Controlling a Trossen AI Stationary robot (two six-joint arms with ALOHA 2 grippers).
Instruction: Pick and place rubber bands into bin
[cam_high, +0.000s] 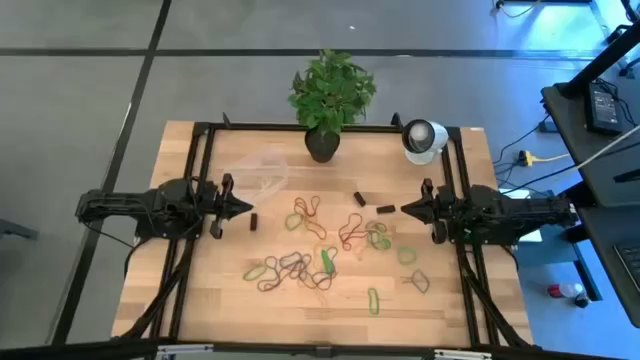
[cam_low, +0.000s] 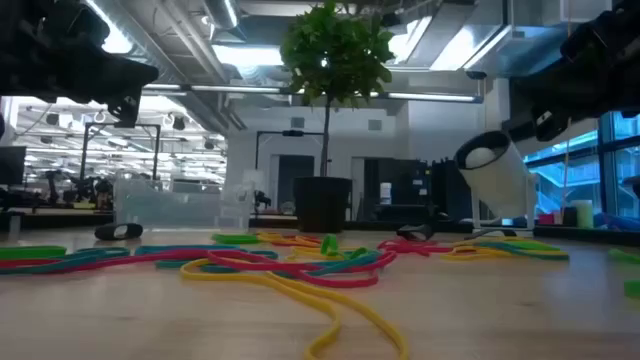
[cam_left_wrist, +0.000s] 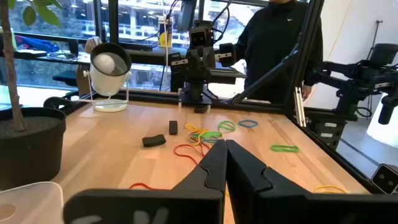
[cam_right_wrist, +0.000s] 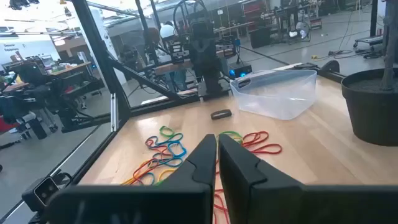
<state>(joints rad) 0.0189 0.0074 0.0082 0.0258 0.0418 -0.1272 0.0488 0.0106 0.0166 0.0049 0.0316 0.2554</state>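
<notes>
The left hand (cam_high: 244, 207) and the right hand (cam_high: 408, 209) hover at the bench (cam_high: 200, 300) edges, fingers pressed together, holding nothing. The rubber bands (cam_high: 310, 262) lie scattered mid-bench; the bin (cam_high: 258, 172) sits near the left hand. Spread the fingers first, then descend on one isolated band.

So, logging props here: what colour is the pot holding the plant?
Black. The pot shows best in the right wrist view, beside the bin.
</notes>
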